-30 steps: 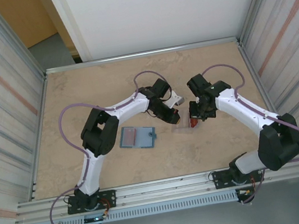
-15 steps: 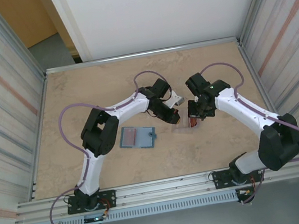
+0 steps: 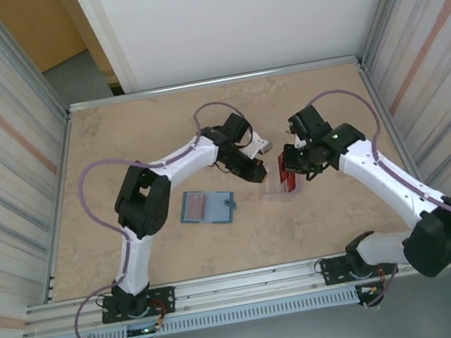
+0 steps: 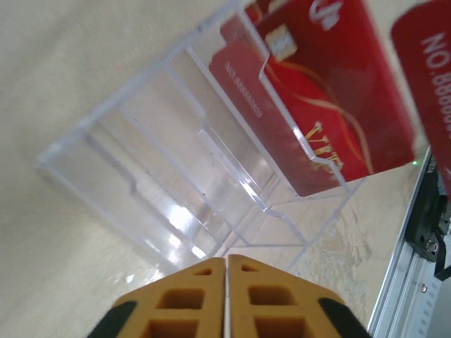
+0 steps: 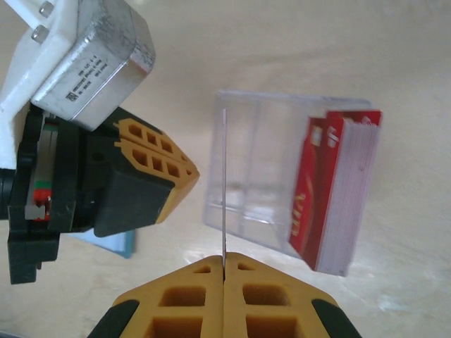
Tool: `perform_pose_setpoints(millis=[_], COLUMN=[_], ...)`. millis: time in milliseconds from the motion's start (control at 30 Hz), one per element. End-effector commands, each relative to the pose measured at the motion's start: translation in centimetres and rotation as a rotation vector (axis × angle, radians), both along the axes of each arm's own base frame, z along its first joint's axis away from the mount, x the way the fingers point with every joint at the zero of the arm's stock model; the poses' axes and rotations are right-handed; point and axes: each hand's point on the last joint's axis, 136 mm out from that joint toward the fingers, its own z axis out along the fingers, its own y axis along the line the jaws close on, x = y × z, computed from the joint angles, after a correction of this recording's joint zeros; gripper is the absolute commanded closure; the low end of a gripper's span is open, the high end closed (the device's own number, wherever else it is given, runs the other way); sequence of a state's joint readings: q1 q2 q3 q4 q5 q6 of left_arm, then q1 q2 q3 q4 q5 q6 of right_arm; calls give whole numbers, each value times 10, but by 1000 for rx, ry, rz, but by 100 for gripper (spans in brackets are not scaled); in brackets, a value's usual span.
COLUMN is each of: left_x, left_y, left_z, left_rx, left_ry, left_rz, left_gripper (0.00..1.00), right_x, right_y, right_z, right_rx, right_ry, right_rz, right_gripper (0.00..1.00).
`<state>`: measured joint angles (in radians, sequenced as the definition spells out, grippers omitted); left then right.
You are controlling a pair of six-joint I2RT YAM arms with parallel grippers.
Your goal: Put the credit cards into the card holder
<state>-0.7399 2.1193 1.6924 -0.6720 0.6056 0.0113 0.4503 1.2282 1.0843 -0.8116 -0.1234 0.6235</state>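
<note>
While the right gripper [image 5: 224, 263] has its fingers clamped on a single card [image 5: 224, 176], held edge-on over the clear case [image 5: 261, 169], the left gripper [image 4: 227, 262] sits just beside the case, fingers slightly apart

Count: one case, one card holder [image 3: 207, 207], one stack of credit cards [image 5: 331, 190], edges too many to count

Stack stands in the case's end compartment, farthest from the left gripper

Card holder lies flat on the table [image 3: 120, 151], left of the case, apart from it
</note>
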Motion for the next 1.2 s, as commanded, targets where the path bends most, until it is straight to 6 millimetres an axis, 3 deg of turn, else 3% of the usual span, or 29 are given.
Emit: perform_pose_setpoints(millis=[0,400,633,800,1167], left_x=[13,26,20,18,-2], left_y=[18,111,145,158,152], left_z=[71,154,190,209,232], left_rx=[-89,-368,-608,-784,-843], left_ry=[-112,-222,-209,-140,-138], left_rz=[33,199,228,250,132], left_gripper=[82,46,41,43,46], right_x=[8,20,15,12,-4], right_y=[15,60,90,113,154], right_z=[34,114,139,152,158], right_rx=[152,579,717,803,862], right_ry=[-125,-485,-594,-634,-618], right_rz=[-3,87,159,224,380], right_gripper=[100,100,100,100,100])
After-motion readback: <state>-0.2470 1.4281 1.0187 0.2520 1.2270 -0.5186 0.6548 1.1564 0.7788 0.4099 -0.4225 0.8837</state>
